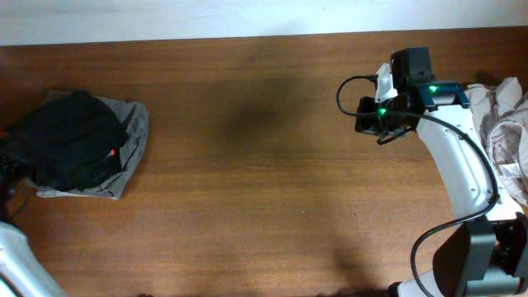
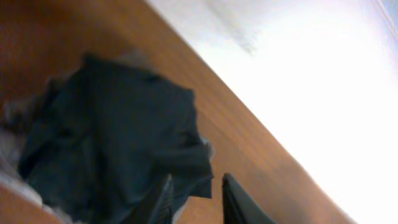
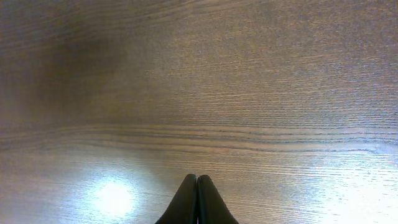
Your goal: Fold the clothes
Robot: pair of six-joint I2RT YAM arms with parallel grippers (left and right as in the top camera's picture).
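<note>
Left of overhead frame: soft black garment (image 1: 70, 140) bundled on crumpled grey cloth (image 1: 136, 124); rumpled pale fabric heap (image 1: 507, 136) at right edge, likely awaiting folding. Left gripper (image 2: 197, 179) slightly spread, empty beside bundle; right gripper (image 3: 196, 180) pressed together, empty.

A brown, wood-grained bench (image 1: 264, 165) ran the full width of the overhead view, its far edge meeting a white surface (image 1: 165, 16). At the left end lay a black garment (image 1: 70, 140), bunched and rumpled, on top of a grey garment (image 1: 136, 132) whose border spread onto the wood to the right and along the near side. A small red-orange spot (image 1: 112, 153) showed on the black cloth. At the right edge lay pale crumpled clothes (image 1: 510, 124). The middle of the bench showed grain, a soft dark shadow and patches of glare.
</note>
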